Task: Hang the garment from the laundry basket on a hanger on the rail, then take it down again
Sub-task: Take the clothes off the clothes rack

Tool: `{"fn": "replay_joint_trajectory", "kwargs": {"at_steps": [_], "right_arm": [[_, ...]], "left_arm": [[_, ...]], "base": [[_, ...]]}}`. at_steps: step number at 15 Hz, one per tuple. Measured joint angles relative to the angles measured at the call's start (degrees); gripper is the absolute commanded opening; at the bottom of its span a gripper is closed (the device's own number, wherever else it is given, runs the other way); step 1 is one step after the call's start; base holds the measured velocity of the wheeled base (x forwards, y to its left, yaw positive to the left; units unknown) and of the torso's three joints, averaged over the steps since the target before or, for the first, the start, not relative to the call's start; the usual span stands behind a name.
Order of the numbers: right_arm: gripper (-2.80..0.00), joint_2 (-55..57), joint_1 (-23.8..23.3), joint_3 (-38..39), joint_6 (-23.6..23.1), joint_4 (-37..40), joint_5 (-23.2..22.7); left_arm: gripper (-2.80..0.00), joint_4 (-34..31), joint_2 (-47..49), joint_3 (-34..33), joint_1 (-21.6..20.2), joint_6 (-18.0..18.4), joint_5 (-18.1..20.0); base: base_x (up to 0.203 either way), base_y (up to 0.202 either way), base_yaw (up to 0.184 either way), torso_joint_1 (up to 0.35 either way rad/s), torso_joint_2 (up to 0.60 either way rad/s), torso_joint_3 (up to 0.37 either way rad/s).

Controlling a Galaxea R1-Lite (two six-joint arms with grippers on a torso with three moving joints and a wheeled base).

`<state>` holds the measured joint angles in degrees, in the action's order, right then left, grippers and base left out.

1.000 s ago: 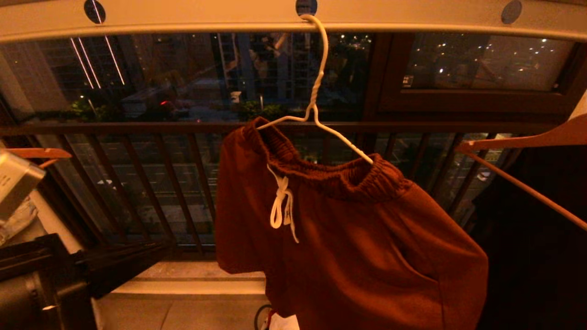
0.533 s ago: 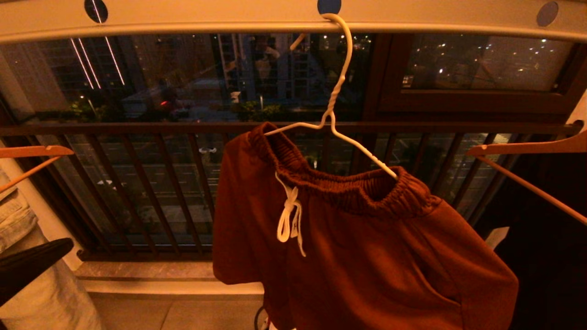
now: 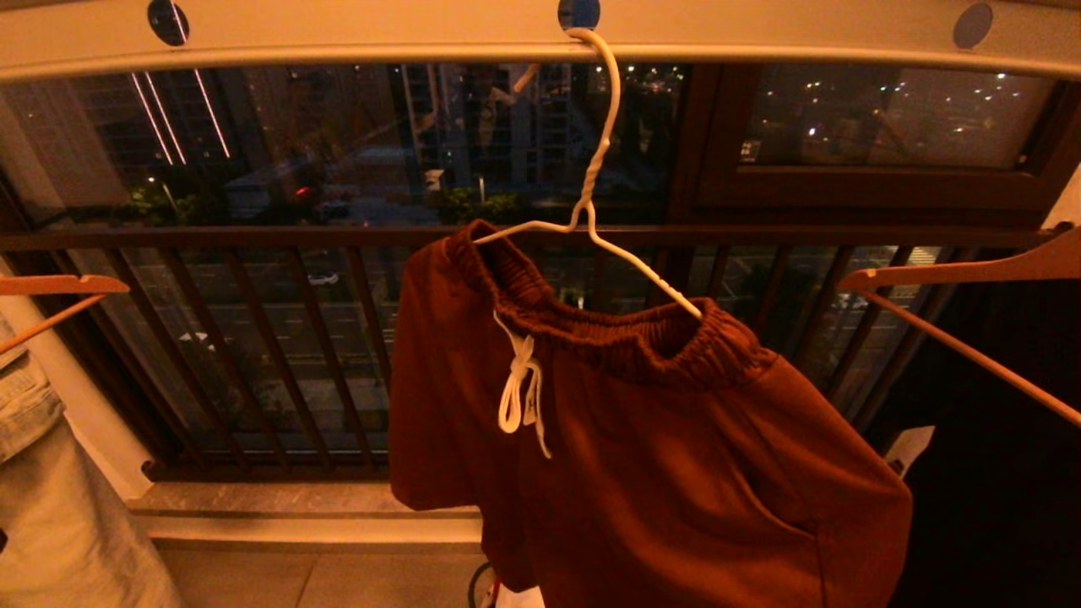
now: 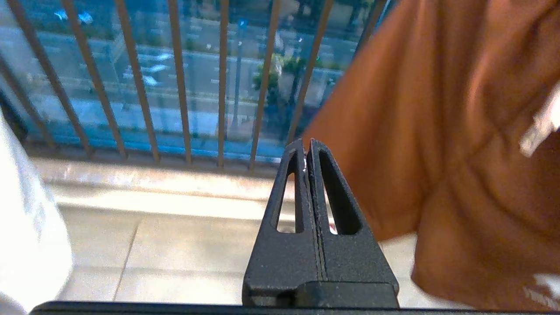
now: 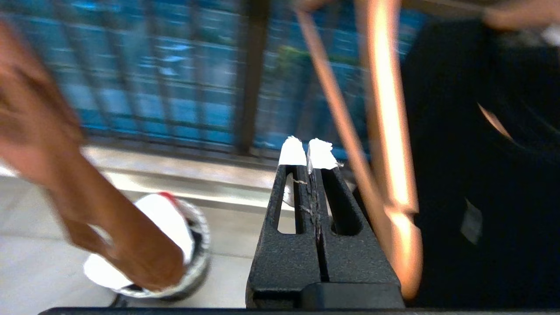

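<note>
The rust-brown garment [image 3: 642, 456] with a white drawstring hangs by its waistband on the thin white hanger [image 3: 591, 169], whose hook sits over the pale rail [image 3: 355, 34] in the head view. Neither arm shows in that view. My left gripper [image 4: 306, 144] is shut and empty, low and to the left of the garment [image 4: 459, 131]. My right gripper [image 5: 308, 144], shut with nothing in it, has white tape on its tips and sits beside a wooden hanger [image 5: 389, 131]. The laundry basket [image 5: 175, 245] stands on the floor below, partly hidden by the garment [image 5: 87, 210].
Wooden hangers hang on both sides [image 3: 971, 279] [image 3: 51, 287]. Light denim jeans [image 3: 59, 498] hang at the left and a black garment [image 3: 1005, 473] at the right. The dark barred railing [image 3: 279, 338] and a stone sill [image 3: 296, 507] lie behind.
The left arm has dropped out of the head view at the lower left. The hanger and garment swung right with the rail, then back left.
</note>
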<state>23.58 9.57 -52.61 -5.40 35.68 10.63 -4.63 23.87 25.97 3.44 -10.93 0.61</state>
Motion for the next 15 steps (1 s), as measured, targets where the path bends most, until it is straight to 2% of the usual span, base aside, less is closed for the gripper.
{"fn": "replay_joint_trajectory", "kwargs": {"at_steps": [6,9,11,15], "right_arm": [[-2.80,-6.70,-5.85,4.88,-0.02,3.22,0.36],[-2.80,-10.45,-7.47,9.85,0.46,2.29,-0.45],[-2.80,-13.32,-8.16,14.31,1.62,-0.25,-3.24],[-2.80,-19.66,-8.54,27.76,1.94,-8.33,-7.04]], "left_arm": [[-2.80,-7.15,-11.19,-1.39,-2.19,1.14,0.62],[-2.80,-7.43,-16.64,-4.64,-2.76,6.19,0.46],[-2.80,-7.38,-20.45,-7.80,-2.85,10.02,-0.10],[-2.80,-5.01,-23.24,-12.76,-2.92,13.24,-1.46]], "base": [[0.000,0.000,0.000,0.000,0.00,0.000],[0.000,0.000,0.000,0.000,0.00,0.000],[0.000,0.000,0.000,0.000,0.00,0.000],[0.000,0.000,0.000,0.000,0.00,0.000]]}}
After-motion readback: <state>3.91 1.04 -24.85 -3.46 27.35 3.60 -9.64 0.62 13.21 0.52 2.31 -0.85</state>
